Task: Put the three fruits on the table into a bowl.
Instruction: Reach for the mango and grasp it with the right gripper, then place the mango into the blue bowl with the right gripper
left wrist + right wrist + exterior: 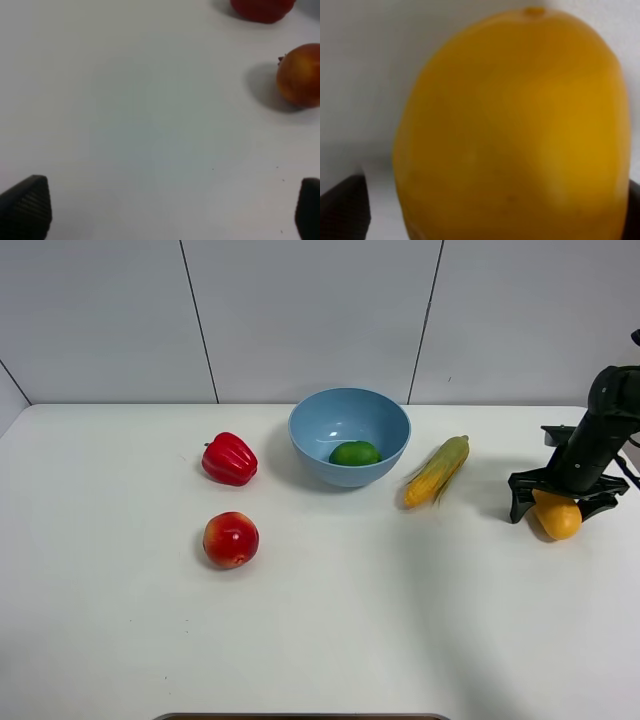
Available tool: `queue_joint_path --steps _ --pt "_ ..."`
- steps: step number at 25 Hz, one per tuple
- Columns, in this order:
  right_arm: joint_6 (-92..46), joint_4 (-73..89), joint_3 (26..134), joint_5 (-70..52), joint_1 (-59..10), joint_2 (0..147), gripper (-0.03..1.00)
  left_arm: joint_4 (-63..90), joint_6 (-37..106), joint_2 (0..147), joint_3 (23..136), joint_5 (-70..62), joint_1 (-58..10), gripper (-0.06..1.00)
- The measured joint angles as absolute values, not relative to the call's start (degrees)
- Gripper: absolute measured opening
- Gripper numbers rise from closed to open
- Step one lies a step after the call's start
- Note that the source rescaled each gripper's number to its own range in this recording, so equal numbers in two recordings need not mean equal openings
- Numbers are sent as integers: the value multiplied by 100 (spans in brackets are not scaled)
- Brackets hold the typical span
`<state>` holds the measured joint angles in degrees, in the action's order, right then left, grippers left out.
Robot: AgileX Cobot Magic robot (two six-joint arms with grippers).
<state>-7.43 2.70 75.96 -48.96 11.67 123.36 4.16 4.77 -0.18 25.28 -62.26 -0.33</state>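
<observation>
White table (400, 620) with rounded corners meets a grey panelled wall (300, 310).

The lime (355, 452) peeks over the bowl (349, 412)'s near wall, lower half hidden. The right arm (600, 430) runs off the picture's right edge, and its jaws cover the mango (560, 523)'s top. Up close the mango's blurred, one end cropped. In the left wrist view, the apple (301, 75) and pepper (261, 9) are sliced by the edges.

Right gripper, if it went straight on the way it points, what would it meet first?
The mango, sitting between the open fingers of that gripper; probably the table after it.
</observation>
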Motion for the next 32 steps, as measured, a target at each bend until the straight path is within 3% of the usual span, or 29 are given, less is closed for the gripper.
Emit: queue_joint_path --steps 3,6,9,10,32 --pt "-743 204 7596 -4880 1167 12336 68 416 477 -18 2528 -6226 -33 100" --pt "-743 190 7596 -4880 1175 12336 40 416 477 -18 2528 -6226 -33 100" --pt "-743 190 7596 -4880 1175 12346 6 416 477 -18 2528 -6226 -33 100" --pt "-743 190 7596 -4880 1175 12346 0 416 477 -18 2528 -6226 -33 100" --pt "-557 301 7597 -4880 1175 12129 0 416 477 -18 2528 -6226 -33 100"
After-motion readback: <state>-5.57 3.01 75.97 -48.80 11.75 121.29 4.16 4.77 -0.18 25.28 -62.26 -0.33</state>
